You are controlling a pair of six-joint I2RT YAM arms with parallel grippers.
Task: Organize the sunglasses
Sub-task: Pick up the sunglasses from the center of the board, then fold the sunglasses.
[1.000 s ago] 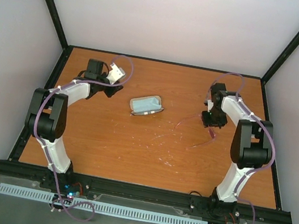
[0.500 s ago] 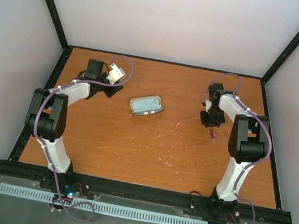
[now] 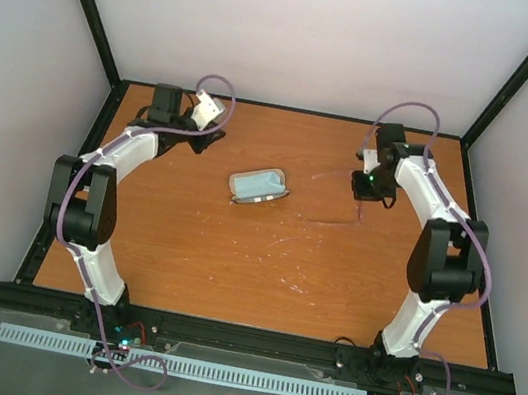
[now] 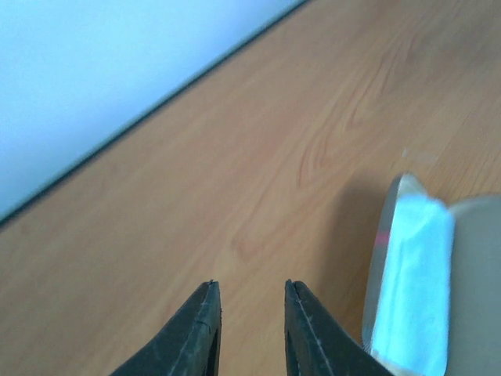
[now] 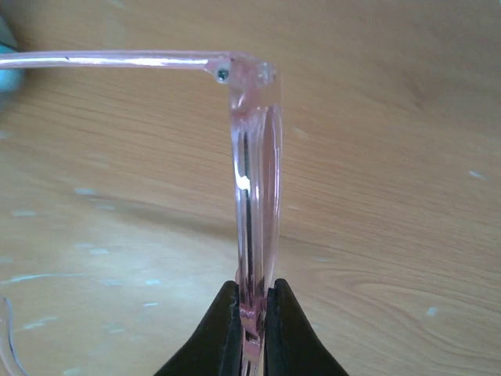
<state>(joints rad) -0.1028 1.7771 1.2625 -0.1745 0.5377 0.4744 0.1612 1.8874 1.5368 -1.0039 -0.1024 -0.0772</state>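
Note:
My right gripper (image 3: 367,186) is shut on the sunglasses (image 3: 358,213) and holds them above the table at the back right. In the right wrist view the thin pink translucent frame (image 5: 254,180) stands edge-on between the fingertips of my right gripper (image 5: 252,294), with one slim arm running left across the top. My left gripper (image 3: 213,135) is open and empty at the back left. In the left wrist view my left gripper (image 4: 250,286) hovers over bare wood, just left of the case.
An oblong case (image 3: 264,200) lies open mid-table with a light blue cloth (image 3: 258,184) inside; the case rim (image 4: 383,243) and the cloth (image 4: 415,290) also show in the left wrist view. Walls and black rails bound the table.
My right gripper has moved toward the back wall with the sunglasses in it. My left gripper has also shifted toward the back.

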